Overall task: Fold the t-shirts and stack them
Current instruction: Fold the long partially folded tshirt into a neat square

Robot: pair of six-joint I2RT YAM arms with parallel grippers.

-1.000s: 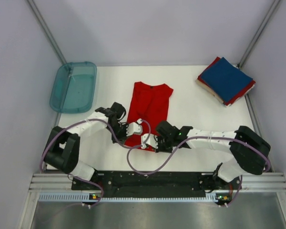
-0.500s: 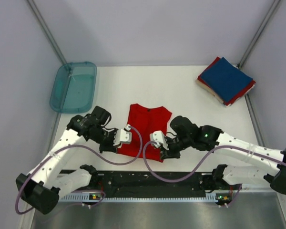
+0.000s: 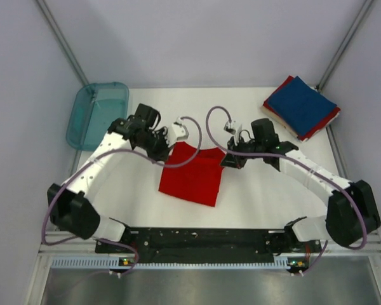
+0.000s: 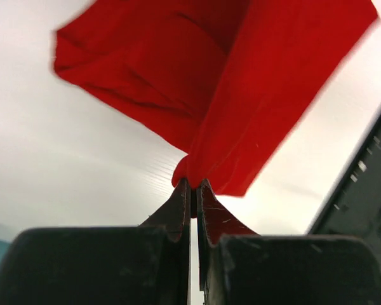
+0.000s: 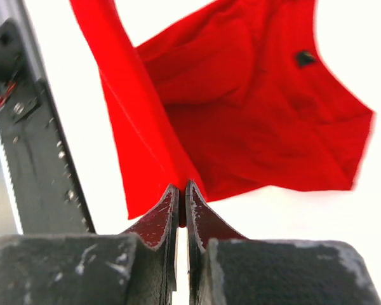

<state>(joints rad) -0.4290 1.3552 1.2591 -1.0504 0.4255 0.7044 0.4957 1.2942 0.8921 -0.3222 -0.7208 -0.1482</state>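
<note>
A bright red t-shirt [image 3: 192, 176] lies folded over on the white table at its middle. My left gripper [image 3: 167, 148] is shut on the shirt's far left corner, seen as red cloth [image 4: 241, 95] pinched between its jaws. My right gripper [image 3: 227, 157] is shut on the far right corner, with red cloth [image 5: 241, 114] between its jaws. A stack of folded t-shirts [image 3: 301, 107], navy blue on top with red beneath, sits at the back right corner.
A translucent teal plastic tray [image 3: 98, 115] sits at the back left. Grey walls close in the table on three sides. The black rail [image 3: 203, 238] with the arm bases runs along the near edge.
Both grippers have carried the shirt's near edge away from the arm bases toward the far side, folding the shirt over itself. The shirt is now shorter front to back.
</note>
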